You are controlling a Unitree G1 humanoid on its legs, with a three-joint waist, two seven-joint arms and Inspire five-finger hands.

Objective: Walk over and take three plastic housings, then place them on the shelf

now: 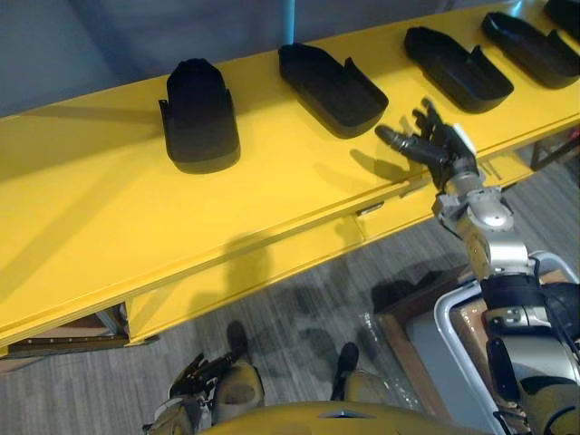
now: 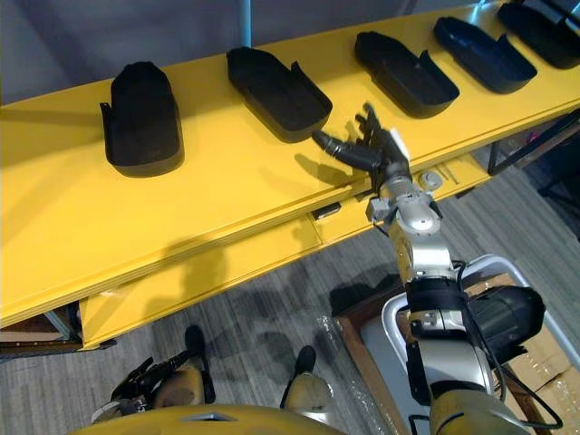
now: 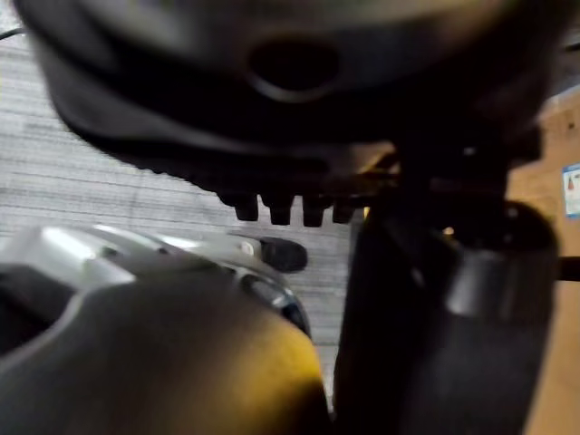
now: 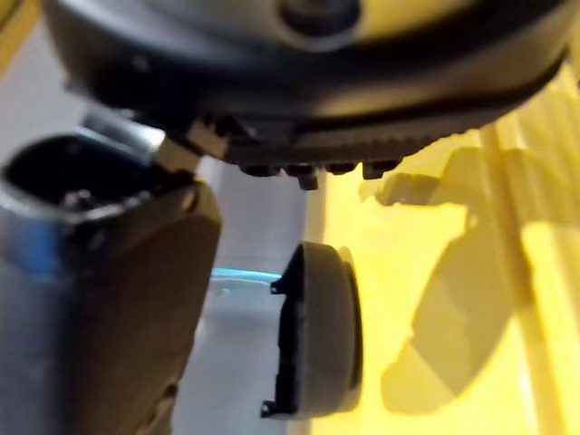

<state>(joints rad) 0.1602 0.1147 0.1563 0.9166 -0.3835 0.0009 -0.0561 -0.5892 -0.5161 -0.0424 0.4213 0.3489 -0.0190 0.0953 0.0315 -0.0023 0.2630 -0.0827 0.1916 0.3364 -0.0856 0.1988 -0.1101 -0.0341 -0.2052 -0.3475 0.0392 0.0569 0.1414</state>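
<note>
Yellow shelf [image 1: 109, 227], a long flat board, runs across in front of me and slants up toward my right. On it lie black plastic housings [image 1: 331, 88] in a row, each well apart from the next, with five in view. The leftmost housing [image 1: 198, 116] lies hollow side up. The next three lie hollow side up, and the last is cut off at the corner of the view.

My right hand [image 1: 435, 145] hovers over the shelf's front edge, near the second housing and the third housing [image 1: 456, 68], touching neither. Its fingers are straight and spread, the thumb points to my left, and it holds nothing. In the right wrist view one housing [image 4: 317, 331] lies on the yellow surface past the hand.

My left hand [image 1: 195, 373] hangs low at my side above the grey floor [image 1: 299, 299]. It is open.
</note>
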